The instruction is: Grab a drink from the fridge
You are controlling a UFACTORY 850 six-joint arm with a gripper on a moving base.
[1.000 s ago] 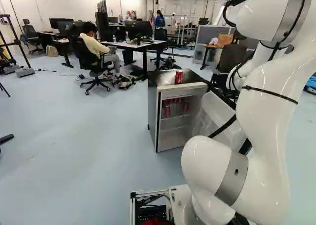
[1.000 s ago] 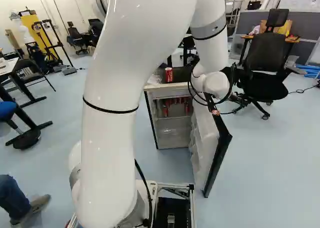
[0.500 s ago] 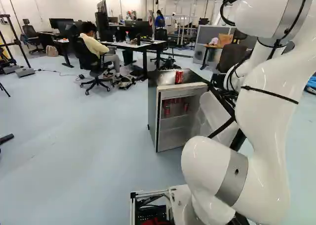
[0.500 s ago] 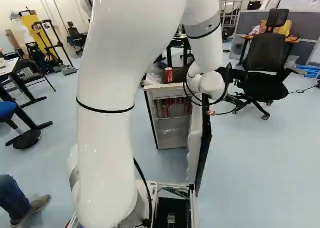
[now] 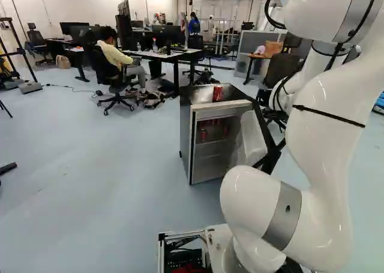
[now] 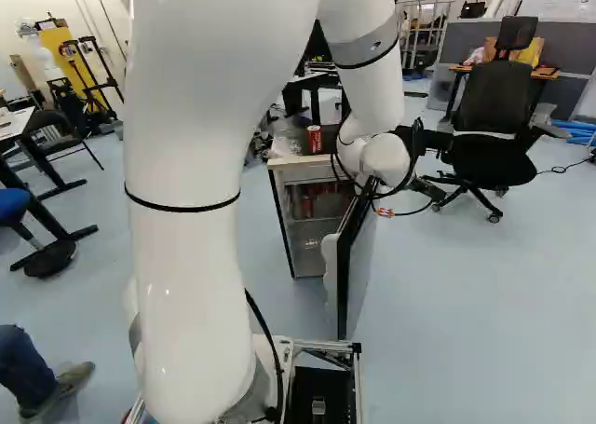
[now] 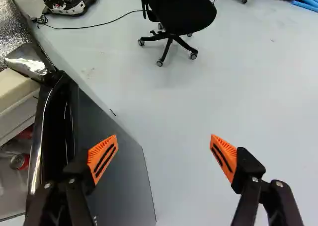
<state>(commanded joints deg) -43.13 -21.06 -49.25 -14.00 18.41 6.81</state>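
In the right base view my gripper (image 6: 436, 167) is beside the upper part of the fridge door (image 6: 358, 249). The wrist view shows the gripper (image 7: 164, 154) open, nothing held; one finger overlaps the door's grey outer face (image 7: 121, 161), though contact cannot be told, and the other stands over floor. The small fridge (image 5: 219, 113) has its door partly open, swung out toward the base. Red cans (image 5: 203, 135) stand inside, partly hidden; one can (image 7: 20, 161) shows past the door's edge. Another red can (image 6: 315, 139) stands upright on top of the fridge.
A black office chair (image 6: 494, 163) stands beyond the gripper, with a cable (image 7: 89, 26) on the floor nearby. A desk (image 5: 171, 56) stands behind the fridge, with a seated person beside it. Plastic wrapping (image 6: 284, 146) lies on the fridge top.
The fridge door has swung partway toward the fridge, turning its outer face into the right base view. My arm has shifted left in that view, the gripper moving along with the door. The base has stayed put.
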